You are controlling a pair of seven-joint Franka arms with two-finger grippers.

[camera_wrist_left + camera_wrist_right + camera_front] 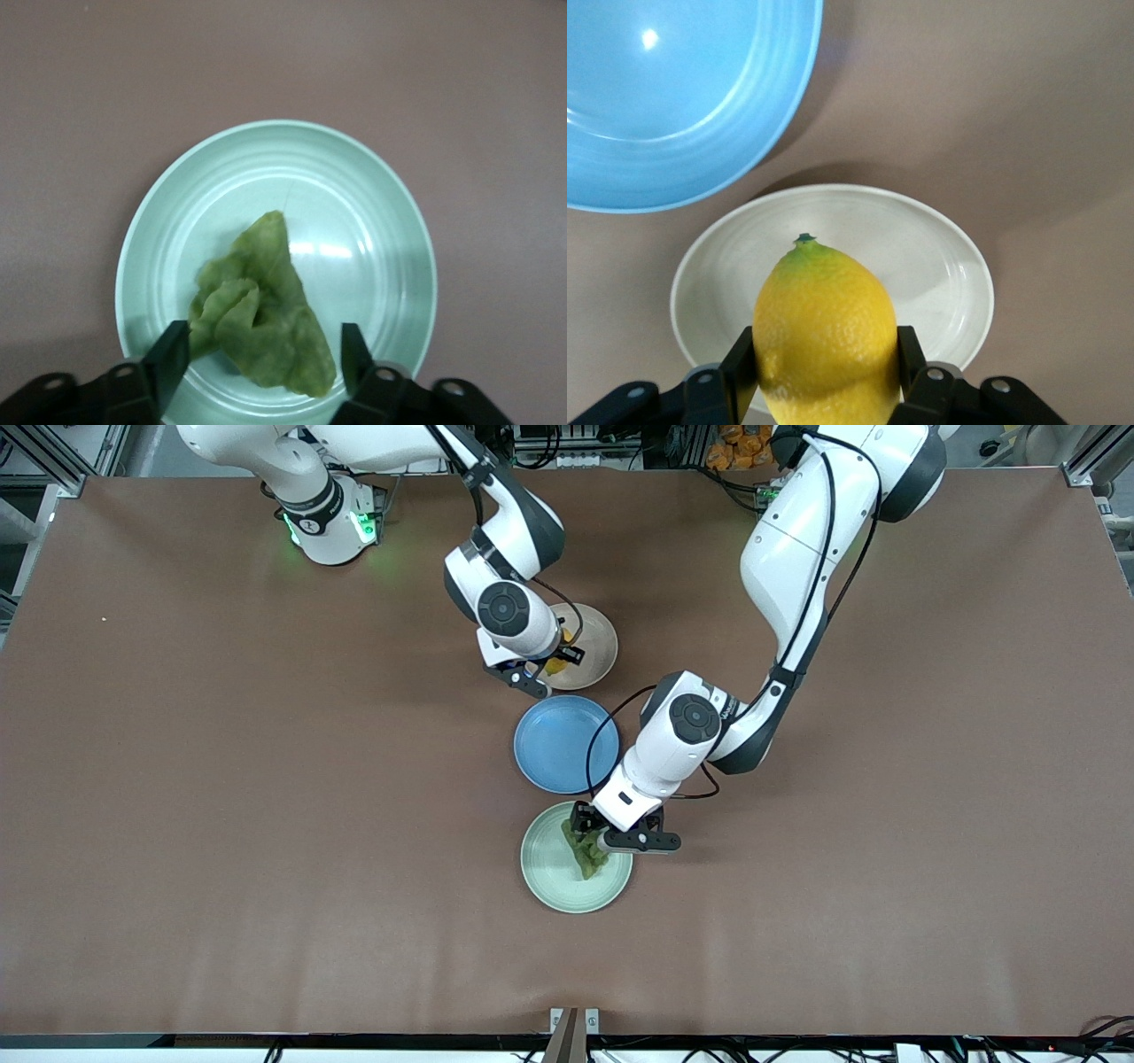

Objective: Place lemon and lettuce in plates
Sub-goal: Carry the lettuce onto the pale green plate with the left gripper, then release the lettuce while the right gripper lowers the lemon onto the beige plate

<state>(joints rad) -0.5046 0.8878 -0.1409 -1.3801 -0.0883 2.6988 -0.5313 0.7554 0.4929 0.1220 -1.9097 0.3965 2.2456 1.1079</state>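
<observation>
The lettuce (586, 852) lies in the mint green plate (554, 886). My left gripper (604, 835) is over this plate, open, with its fingers (173, 350) spread on either side of the lettuce (261, 310) above the plate (372, 204). My right gripper (545, 671) is shut on the lemon (556, 664) and holds it over the beige-pink plate (595, 646). In the right wrist view the lemon (824, 328) sits between the fingers (908, 354), above the pale plate (930, 257). I cannot tell whether the lemon touches the plate.
A blue plate (565, 744) sits on the brown table between the two other plates, farther from the front camera than the mint one; its rim also shows in the right wrist view (673, 97). Both arms reach over the middle of the table.
</observation>
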